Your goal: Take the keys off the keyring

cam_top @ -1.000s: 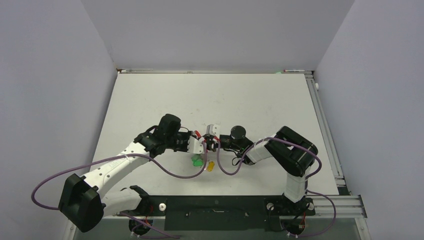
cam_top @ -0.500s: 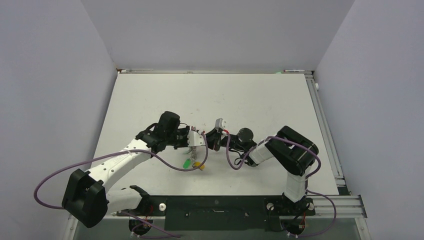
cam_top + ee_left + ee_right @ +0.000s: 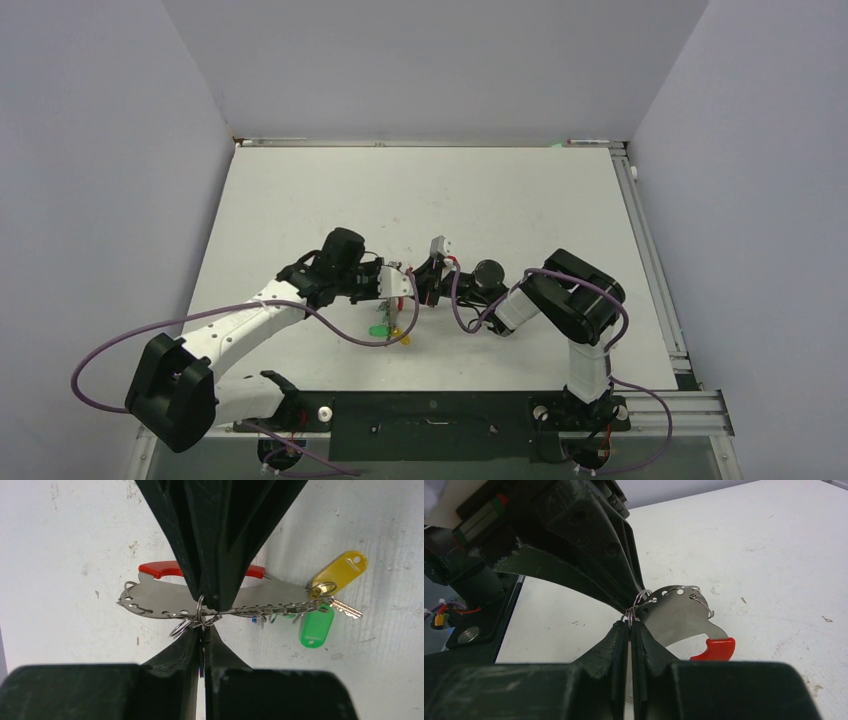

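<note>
The keyring (image 3: 160,606) is a flat silvery plate with a red curved band (image 3: 159,570) and small split rings along its edge. It also shows in the right wrist view (image 3: 676,617). The keys (image 3: 345,609) hang from it at one end with a yellow tag (image 3: 339,571) and a green tag (image 3: 315,627); from above they show below the grippers (image 3: 388,331). My left gripper (image 3: 202,630) (image 3: 403,286) is shut on a small split ring at the plate's edge. My right gripper (image 3: 629,625) (image 3: 426,280) meets it tip to tip, shut on a split ring at the same spot.
The white table (image 3: 450,190) has grey walls on three sides. An aluminium rail (image 3: 650,250) runs along its right edge. The black base plate (image 3: 430,412) with both arm bases lies at the near edge. Purple cables loop beside both arms.
The right wrist has turned. The left gripper came down slightly. The green and yellow tags swung left and now hang under the left gripper.
</note>
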You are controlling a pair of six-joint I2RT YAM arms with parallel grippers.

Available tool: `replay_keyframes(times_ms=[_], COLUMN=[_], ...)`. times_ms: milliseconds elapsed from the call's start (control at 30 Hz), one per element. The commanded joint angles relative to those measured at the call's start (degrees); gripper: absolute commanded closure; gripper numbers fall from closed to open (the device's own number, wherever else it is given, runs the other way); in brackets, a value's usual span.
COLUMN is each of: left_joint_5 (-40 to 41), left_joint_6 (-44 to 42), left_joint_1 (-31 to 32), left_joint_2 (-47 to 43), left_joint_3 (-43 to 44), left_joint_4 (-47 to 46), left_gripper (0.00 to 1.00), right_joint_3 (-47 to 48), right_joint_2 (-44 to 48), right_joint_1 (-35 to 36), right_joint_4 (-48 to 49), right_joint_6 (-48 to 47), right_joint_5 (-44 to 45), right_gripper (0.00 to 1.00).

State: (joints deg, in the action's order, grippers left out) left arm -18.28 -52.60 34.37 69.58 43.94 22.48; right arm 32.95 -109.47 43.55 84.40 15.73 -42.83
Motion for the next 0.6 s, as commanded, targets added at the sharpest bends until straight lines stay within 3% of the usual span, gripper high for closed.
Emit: replay_keyframes(times_ms=[0,300,567], left_joint_5=[-1.90,-1.50,-2.39], left_joint_6=[1.93,3.12,3.83], left_joint_1=[1.47,5.31,3.75], left_joint_2=[-0.11,0.78,-0.09], left_joint_3=[-0.56,-1.53,0.78], left_joint_4=[-3.42,-7.51,-4.70], left_gripper=[1.00,1.00,1.00], right_joint_3=[0.55,1.73,0.60], right_joint_2=[-0.91,-2.32,-2.32], right_joint_1=[0.47,0.50,-1.76], right_joint_4=[17.99,17.75,17.75], right_joint_6=[2.58,4.03,4.57], right_joint_5=[0.71,1.37,1.57], right_gripper=[0.95,0.95,0.95])
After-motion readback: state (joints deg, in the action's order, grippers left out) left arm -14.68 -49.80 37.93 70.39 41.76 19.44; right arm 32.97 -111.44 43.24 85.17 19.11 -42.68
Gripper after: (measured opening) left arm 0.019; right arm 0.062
